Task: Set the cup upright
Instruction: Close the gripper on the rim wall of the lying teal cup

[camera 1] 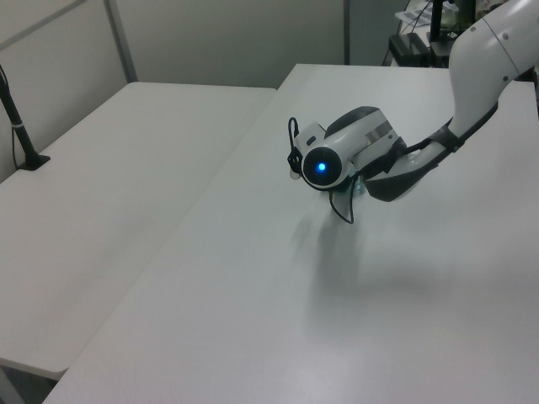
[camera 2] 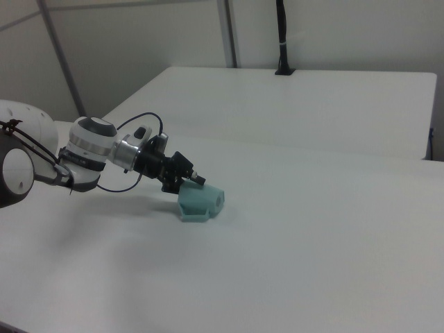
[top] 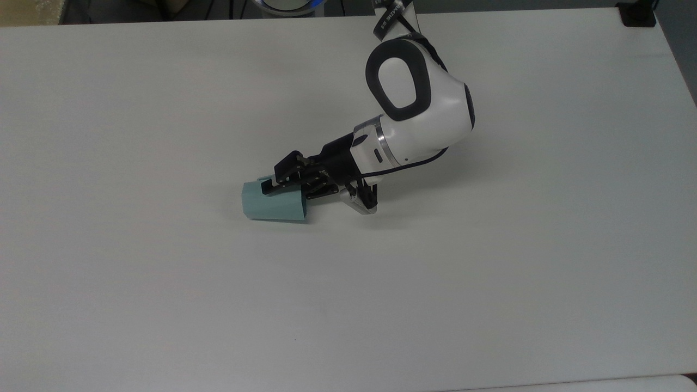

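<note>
The cup (top: 272, 202) lay on its side on the white table (top: 163, 305), somewhat toward the top view's left of the table's middle. In the top view its wider, rim end pointed to the top view's right, toward the arm, and its narrower base pointed to the top view's left. In the right view (camera 2: 201, 202) the same pale teal body rested on the table with one end turned toward the right view's right, and its faceted sides were visible.

The gripper (top: 280, 182) was at the rim end of the cup, low and close to the table. One dark finger (top: 272, 185) reached over the upper side of the cup near the rim and seemed to touch it. The other finger was on the far side or inside the rim, and I cannot tell exactly where it ended. Whether the fingers already pressed on the cup wall or stood loose around it, I cannot tell. In the right view the gripper (camera 2: 189, 179) sat just above and behind the cup, tilted downward to it.

The white arm (top: 419, 109) came to the cup from the top view's upper right. In the left view the arm's wrist (camera 1: 337, 156) with a blue light (camera 1: 320, 167) stood in front of the cup and hid nearly all of it.
</note>
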{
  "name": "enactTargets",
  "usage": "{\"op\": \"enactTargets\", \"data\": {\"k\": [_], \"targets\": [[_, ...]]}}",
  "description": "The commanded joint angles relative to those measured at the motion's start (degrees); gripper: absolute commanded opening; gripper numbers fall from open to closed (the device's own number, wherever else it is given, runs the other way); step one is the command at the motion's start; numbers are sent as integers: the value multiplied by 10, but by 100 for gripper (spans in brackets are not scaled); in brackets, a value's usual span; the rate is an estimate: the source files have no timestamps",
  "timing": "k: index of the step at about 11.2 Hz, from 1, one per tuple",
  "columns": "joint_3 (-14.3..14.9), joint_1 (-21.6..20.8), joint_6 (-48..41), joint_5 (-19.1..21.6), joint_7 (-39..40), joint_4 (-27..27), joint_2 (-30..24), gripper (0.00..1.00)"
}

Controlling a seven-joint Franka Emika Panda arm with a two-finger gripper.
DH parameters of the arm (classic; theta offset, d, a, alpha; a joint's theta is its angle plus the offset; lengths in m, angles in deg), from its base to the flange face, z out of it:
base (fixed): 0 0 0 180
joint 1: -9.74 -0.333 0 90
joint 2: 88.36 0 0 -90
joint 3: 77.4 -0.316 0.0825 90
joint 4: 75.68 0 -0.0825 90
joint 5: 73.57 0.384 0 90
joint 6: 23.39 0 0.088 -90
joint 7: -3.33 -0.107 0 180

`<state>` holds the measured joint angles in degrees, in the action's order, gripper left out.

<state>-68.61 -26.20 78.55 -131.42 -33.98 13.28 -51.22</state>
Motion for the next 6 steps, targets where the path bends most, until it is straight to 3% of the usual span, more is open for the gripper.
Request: {"op": "enactTargets", "data": {"k": [1, 6], "targets": [[-4, 6, 12, -6, -8, 9, -5, 0], [-4, 5, 8, 9, -9, 18, -20, 0]]}}
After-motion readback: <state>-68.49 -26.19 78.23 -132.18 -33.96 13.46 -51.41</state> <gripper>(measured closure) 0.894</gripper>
